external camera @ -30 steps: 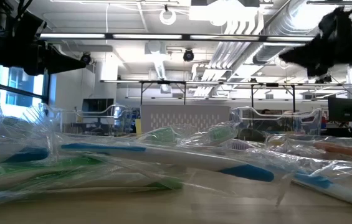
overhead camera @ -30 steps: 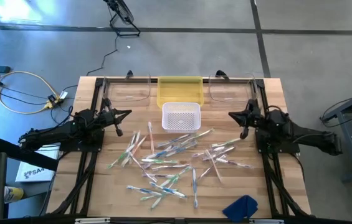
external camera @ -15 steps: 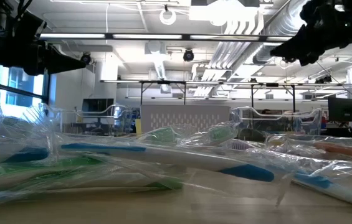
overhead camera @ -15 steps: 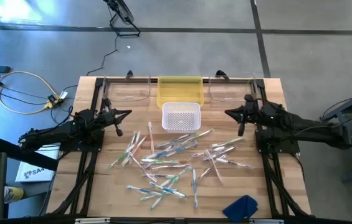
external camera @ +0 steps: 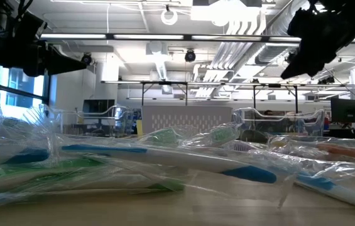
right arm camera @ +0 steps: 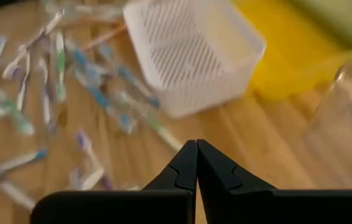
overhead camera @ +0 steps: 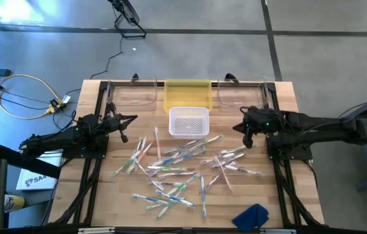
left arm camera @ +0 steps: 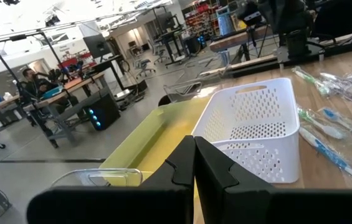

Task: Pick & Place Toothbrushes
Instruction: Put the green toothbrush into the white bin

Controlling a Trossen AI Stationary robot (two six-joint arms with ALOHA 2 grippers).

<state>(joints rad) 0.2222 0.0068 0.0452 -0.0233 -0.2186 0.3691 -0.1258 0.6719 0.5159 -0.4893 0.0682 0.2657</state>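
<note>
Our right pincer [overhead camera: 238, 125] hangs closed and empty, toothbrushes [overhead camera: 170, 170] scattered below, white basket [overhead camera: 189, 121] just beside it.

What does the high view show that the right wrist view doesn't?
Only the high view shows the left gripper, shut, waiting left of the white basket, the right arm's own position with the right gripper to the basket's right, and the blue cloth at the table's near edge. Only the right wrist view shows the right gripper's fingers pressed together up close. Both show the white basket, the yellow tray behind it and the scattered toothbrushes.
</note>
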